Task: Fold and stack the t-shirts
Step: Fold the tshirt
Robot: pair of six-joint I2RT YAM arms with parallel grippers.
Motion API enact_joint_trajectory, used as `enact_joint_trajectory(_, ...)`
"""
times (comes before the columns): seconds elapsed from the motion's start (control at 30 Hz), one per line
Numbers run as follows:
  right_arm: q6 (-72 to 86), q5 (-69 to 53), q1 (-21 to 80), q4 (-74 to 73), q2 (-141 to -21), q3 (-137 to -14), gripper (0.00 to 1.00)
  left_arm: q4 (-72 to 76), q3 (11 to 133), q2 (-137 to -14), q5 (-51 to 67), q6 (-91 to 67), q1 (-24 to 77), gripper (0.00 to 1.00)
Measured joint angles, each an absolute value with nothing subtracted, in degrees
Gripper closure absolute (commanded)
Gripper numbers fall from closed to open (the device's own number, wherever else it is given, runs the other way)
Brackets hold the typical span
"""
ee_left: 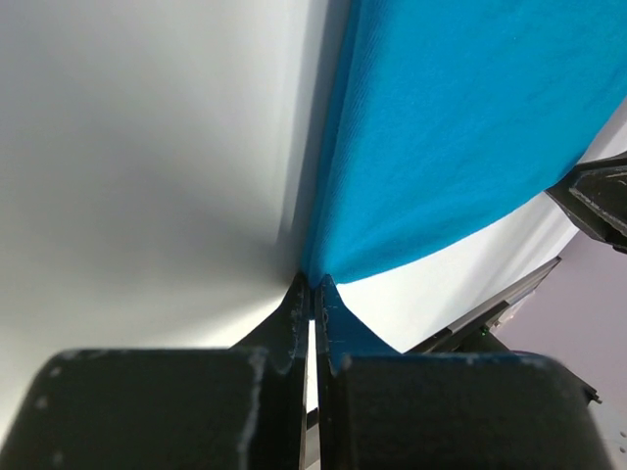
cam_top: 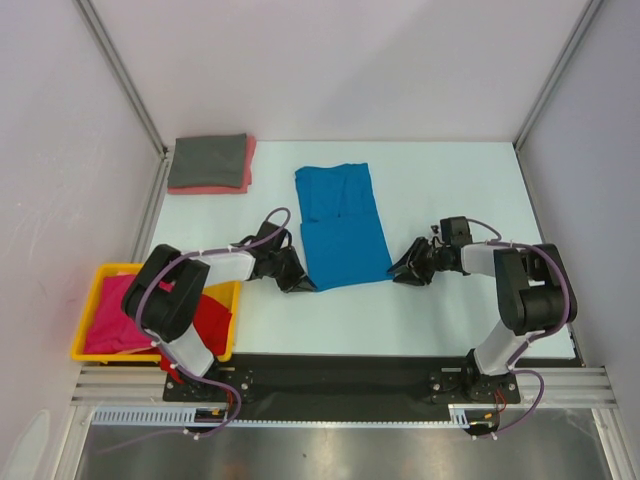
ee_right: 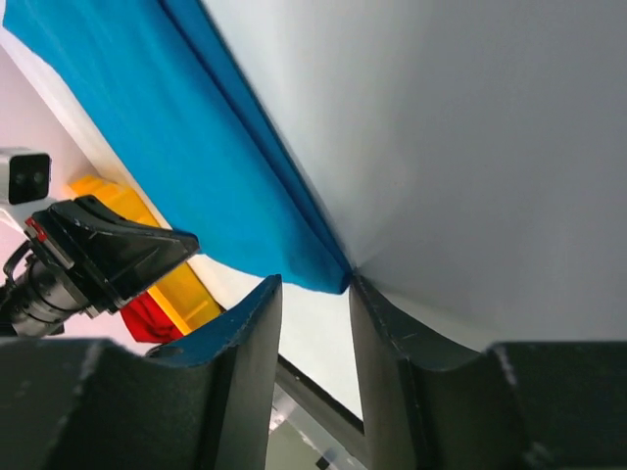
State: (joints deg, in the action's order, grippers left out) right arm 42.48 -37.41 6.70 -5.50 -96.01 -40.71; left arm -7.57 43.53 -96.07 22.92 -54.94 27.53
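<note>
Top external view, nearest first: at the near left, on the corner of the white table [cam_top: 450, 190], a yellow plastic bin [cam_top: 98, 272] holding a crumpled magenta cloth t-shirt [cam_top: 108, 328], with a crumpled red cloth t-shirt [cam_top: 214, 318] at its right side, partly hidden by the left arm. Next, both arms reaching inward and low over the table toward 1 garment. Left gripper [cam_top: 305, 283] at the near left corner of a bright blue cloth t-shirt [cam_top: 340, 225]; from the left wrist view, clenched tight with that corner pinched between the fingertips [ee_left: 294, 304] and the cloth spreading away from them. Right gripper [cam_top: 400, 272] just beside the near right corner; from the right wrist view, released, jaws parted with a clear gap, the blue corner lying right at the mouth of that gap, close to 1 fingertip [ee_right: 367, 299]; touching or not, impossible to tell. Between the 2 grippers, the blue shirt's near edge; beyond it, the shirt flat on mid-table as a long folded rectangle running near to far, with an overlapping layer on its far half. Farthest, at the far left corner, a folded dark grey cloth t-shirt [cam_top: 207, 160] stacked on a folded salmon pink cloth t-shirt [cam_top: 215, 188], pink showing along the near and right edges, well apart from the blue one.
</note>
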Motion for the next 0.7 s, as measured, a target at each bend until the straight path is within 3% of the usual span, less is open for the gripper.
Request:
enact_joint_trajectory(0.27,46.7,-36.4,7.0,-4.9,-97.2,-40.8,0.73,-7.6,43.3,-95.8,22.9,-54.6,27.6,1.0)
enact_joint_trajectory(0.37,47.8,-36.6,7.2,-4.1,-98.0,-40.9,0.82,-7.6,43.0,-95.6,22.9,-54.4,27.6,1.0)
enact_joint_trajectory(0.47,48.0,-36.6,7.5,-3.4,-98.6,-40.9,0.99,-7.6,43.0,-95.6,22.9,-54.3,27.6,1.0)
enact_joint_trajectory(0.7,44.8,-36.6,8.3,-3.7,-98.4,-40.9,1.0,-8.5,40.7,-92.4,21.5,-52.9,27.6,1.0)
